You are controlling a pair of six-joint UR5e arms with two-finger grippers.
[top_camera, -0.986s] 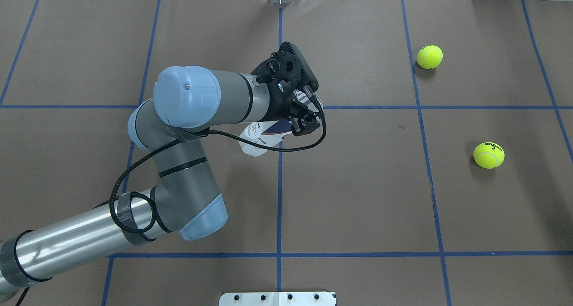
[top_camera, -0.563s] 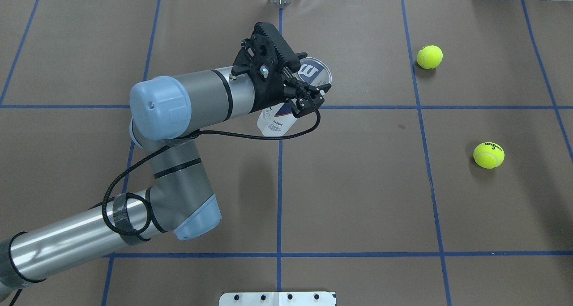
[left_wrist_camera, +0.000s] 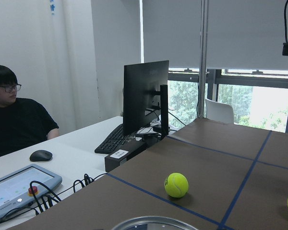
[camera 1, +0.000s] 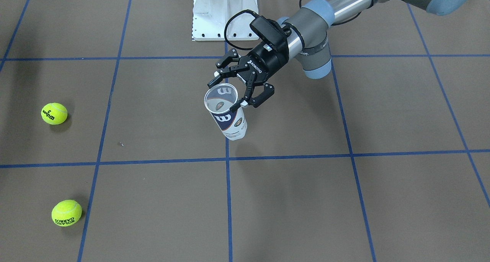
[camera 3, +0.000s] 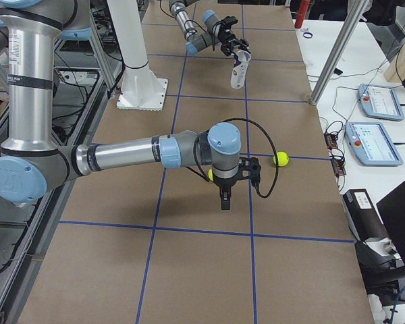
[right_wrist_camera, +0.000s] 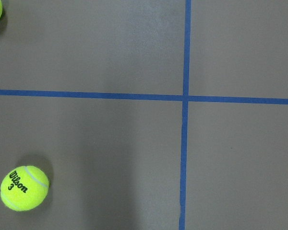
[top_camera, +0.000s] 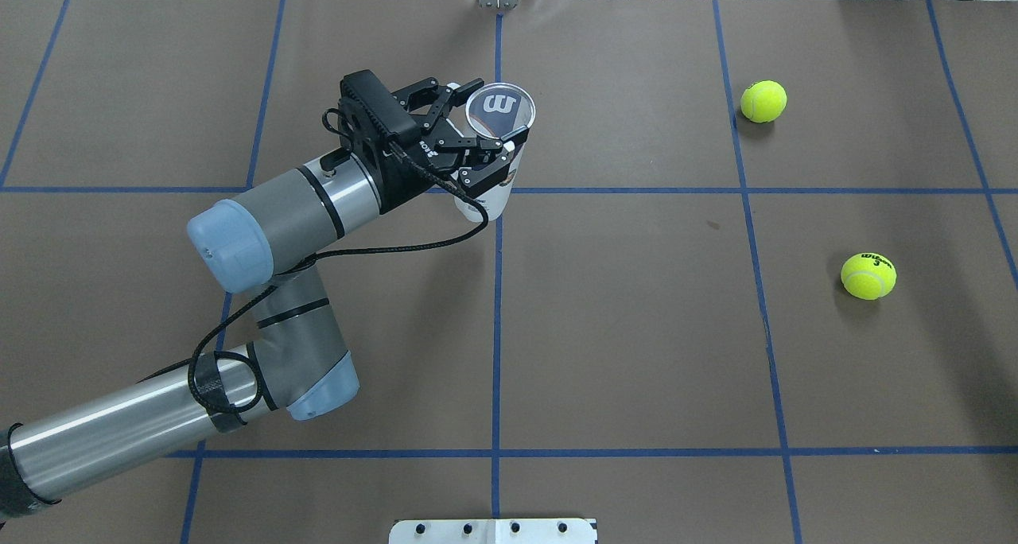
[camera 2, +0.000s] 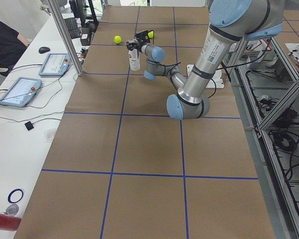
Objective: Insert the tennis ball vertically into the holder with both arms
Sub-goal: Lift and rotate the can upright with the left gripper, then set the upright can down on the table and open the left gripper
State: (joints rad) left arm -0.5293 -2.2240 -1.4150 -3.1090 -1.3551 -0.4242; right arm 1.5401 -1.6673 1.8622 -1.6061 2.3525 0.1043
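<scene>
Left tool clamped on the holder near its rim, mouth up, mid-surface; hold it plumb while the right tool, empty, though whether open or closed I cannot tell, fetches a ball.

The clear plastic cylindrical ball can is nearly upright at the middle line of the brown paper-covered desk, in the half far from the robot. The fingers of the black two-finger left claw are closed around its top part. The white metal pedestal base sits at the robot's edge, behind the can. On the robot's right side, well apart from the can, lie the nearer yellow felt tennis ball and the farther yellow felt tennis ball. The black two-finger right claw hangs high above the table, off to the side of the nearer one.
</scene>
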